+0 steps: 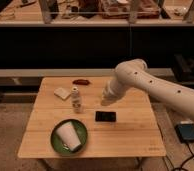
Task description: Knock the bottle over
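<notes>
The bottle (pixel 76 99) stands upright on the left half of the wooden table (pixel 135 137); it is slim and clear, with a white cap. My gripper (pixel 106 98) hangs at the end of the white arm (pixel 140 80), well above the table's middle. It is partly open, holds nothing, and sits a short way to the right of the bottle without touching it.
A white paper cup (pixel 70 136) lies on a green plate (pixel 57 142) at the front left. A flat black object (pixel 105 116) lies below the gripper. A pale block (pixel 62 92) and a reddish item (pixel 80 81) sit at the back left. A blue box (pixel 189 132) rests on the floor, right.
</notes>
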